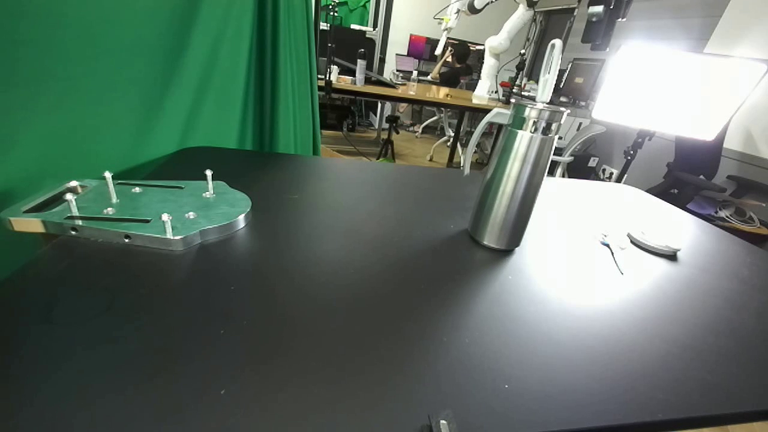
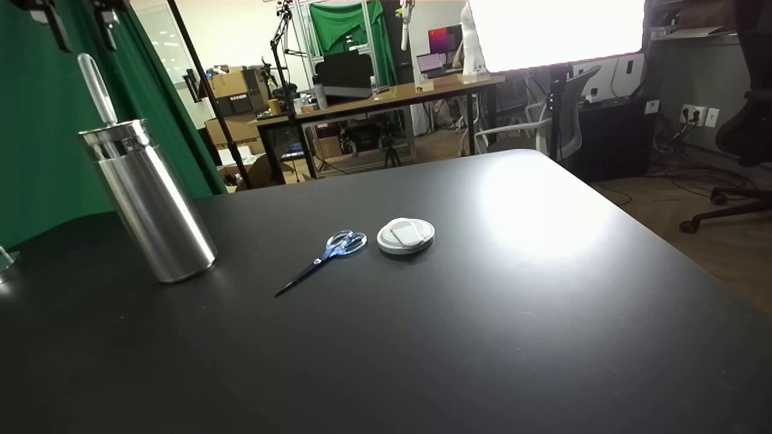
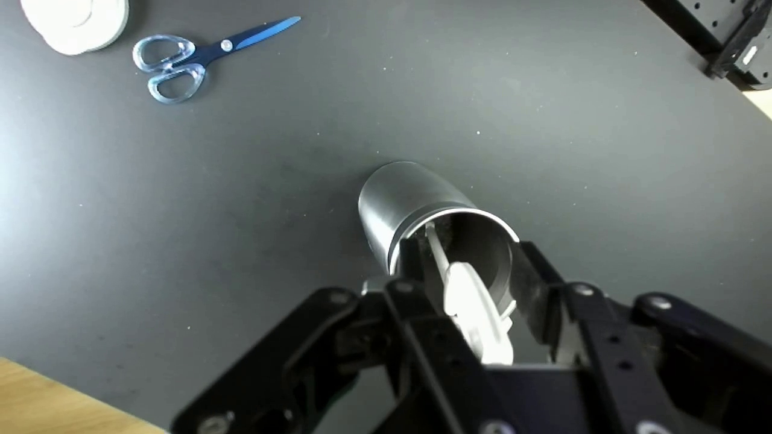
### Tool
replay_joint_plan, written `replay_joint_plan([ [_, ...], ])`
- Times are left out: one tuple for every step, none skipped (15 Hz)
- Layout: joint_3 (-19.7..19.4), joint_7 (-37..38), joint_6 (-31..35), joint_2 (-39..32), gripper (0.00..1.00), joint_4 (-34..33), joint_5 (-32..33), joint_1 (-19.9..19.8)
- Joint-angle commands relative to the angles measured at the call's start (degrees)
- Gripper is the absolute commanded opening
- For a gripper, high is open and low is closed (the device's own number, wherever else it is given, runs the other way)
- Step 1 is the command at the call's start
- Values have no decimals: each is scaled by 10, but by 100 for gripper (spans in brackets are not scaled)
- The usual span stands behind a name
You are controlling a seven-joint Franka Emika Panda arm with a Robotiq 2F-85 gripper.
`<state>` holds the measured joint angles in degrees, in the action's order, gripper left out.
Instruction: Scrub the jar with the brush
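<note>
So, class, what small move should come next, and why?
Probably ease the gripper down around the brush handle: it hangs open, and in an exterior view its tips show just above that handle, which sticks up from the jar.

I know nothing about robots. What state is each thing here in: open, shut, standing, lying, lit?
The jar: upright, open at the top.
The brush: inside the jar, sticking out the top.
The jaws: open, gripping nothing.
The lid: off, lying flat.
The scissors: lying flat, shut.
The pegged plate: lying flat.
The lamp: lit.
The pink monitor: on.
</note>
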<state>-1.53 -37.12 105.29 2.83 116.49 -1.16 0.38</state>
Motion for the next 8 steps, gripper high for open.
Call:
replay_joint_plan([
  [-1,21,-6,-1,73,-8,6,-5],
  [1,1,-1,0,79,-1,1,-3],
  [1,-1,-1,0,62,0,0,-3],
  [1,-1,-1,-1,68,0,0,-3],
  [2,-1,-1,-1,76,1,0,-3],
  [2,-2,-1,-1,79,1,0,-3],
  [2,-2,-1,-1,80,1,0,-3],
  [2,-2,-1,-1,79,1,0,-3],
])
